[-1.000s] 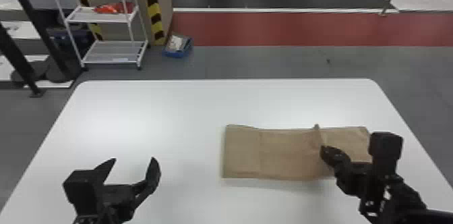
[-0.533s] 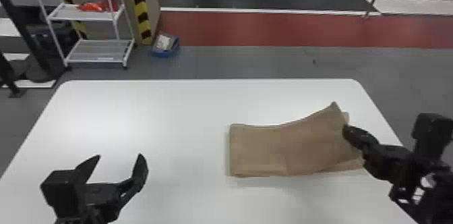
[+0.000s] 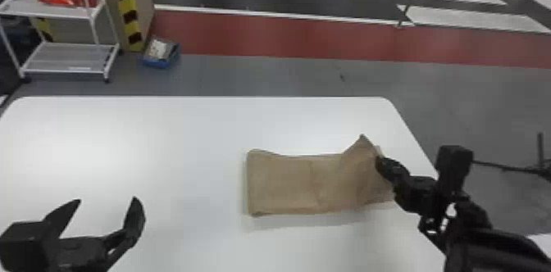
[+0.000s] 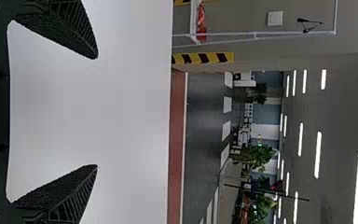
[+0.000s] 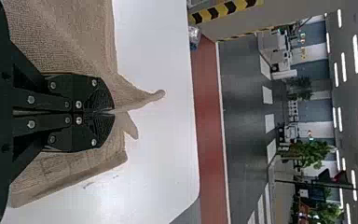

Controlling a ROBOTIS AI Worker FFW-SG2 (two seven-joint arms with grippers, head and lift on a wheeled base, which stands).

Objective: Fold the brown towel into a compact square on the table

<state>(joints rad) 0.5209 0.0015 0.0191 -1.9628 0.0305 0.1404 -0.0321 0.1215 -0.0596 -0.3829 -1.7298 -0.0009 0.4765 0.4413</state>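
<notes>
Clamping the brown towel [image 3: 287, 181] on the white table [image 3: 184, 144], the right gripper [image 5: 114, 112] has drawn it into a higher peak, likely about to let it go; the left gripper [image 4: 97, 112] holds its fingers apart.

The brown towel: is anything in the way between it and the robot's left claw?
Nothing visible stands in the way: the white tabletop stretches between the open left gripper and the brown towel. The right gripper is closed on the towel.
</notes>
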